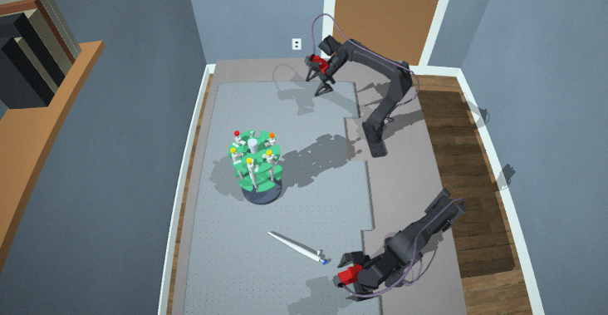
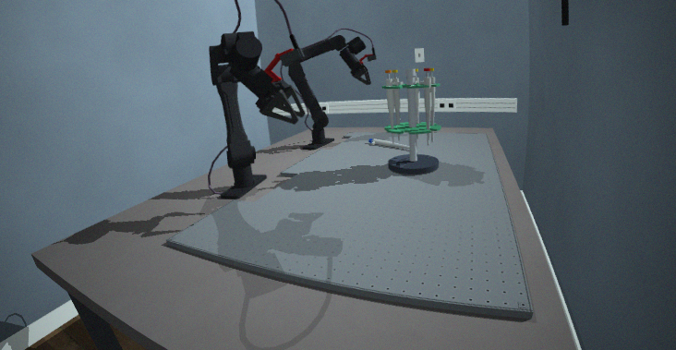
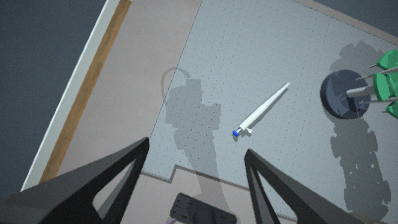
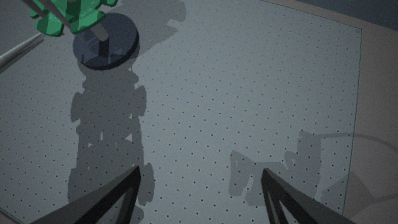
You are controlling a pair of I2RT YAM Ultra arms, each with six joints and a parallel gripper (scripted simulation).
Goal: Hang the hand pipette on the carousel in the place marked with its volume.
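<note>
A white hand pipette (image 1: 296,246) (image 2: 390,144) (image 3: 263,108) (image 4: 15,53) with a blue push button and a small side hook lies on the bench. Its printed volume is not legible. The carousel (image 1: 262,198) (image 2: 402,166) (image 3: 332,107) (image 4: 125,49) stands near the pipette's thin end, with a green two-tier head holding several pipettes with red, orange and yellow buttons. Its slot marks are unreadable. My left gripper (image 1: 345,282) (image 2: 365,81) (image 3: 198,147) is open and empty, above the bench beside the button end. My right gripper (image 1: 311,87) (image 2: 299,116) (image 4: 200,173) is open and empty, high and away from the carousel.
A perforated board (image 1: 237,223) (image 2: 426,253) (image 3: 240,55) (image 4: 225,100) covers much of the table (image 1: 408,176). A wall shelf (image 1: 42,155) with books is at the left of the top view. Walls stand close behind the table.
</note>
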